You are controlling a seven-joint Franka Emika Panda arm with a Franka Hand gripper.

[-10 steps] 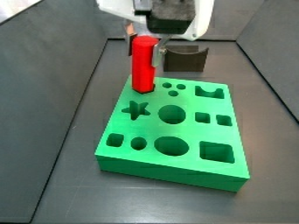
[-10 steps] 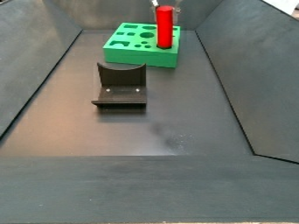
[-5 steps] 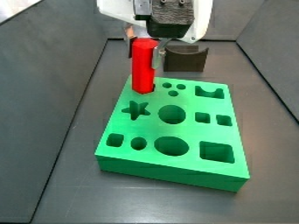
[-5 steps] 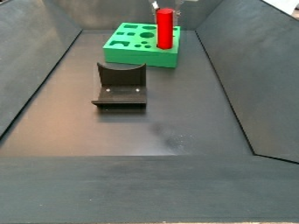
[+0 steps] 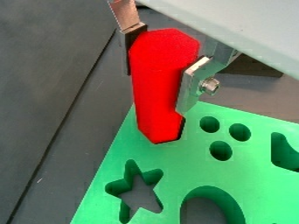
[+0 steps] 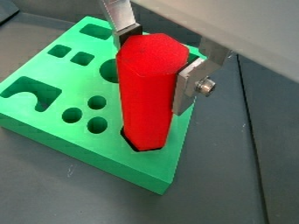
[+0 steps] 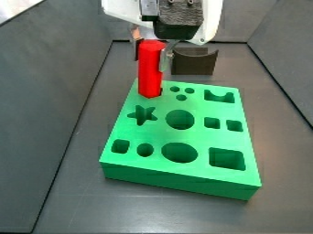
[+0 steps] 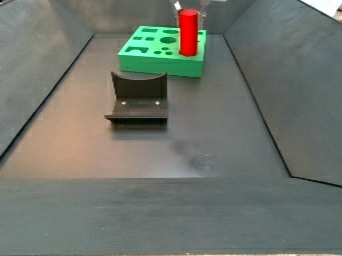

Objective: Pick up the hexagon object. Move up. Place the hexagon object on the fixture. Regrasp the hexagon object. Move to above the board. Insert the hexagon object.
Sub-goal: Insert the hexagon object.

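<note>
Pincer (image 5: 159, 59) around hexagon object (image 5: 156, 83), over board (image 5: 246, 185)

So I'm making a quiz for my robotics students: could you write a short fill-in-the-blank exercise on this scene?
1. The two-finger gripper is shut on the bright red hexagonal prism, which stands ____.
2. The prism's lower end sits on the rim of a hole at a ____ of the large green board with cut-outs.
3. The cut-out nearest that hole along the board's edge in a side view is shaped like a ____.
4. The dark notched fixture holds ____.

Missing words: upright; corner; star; nothing
</note>
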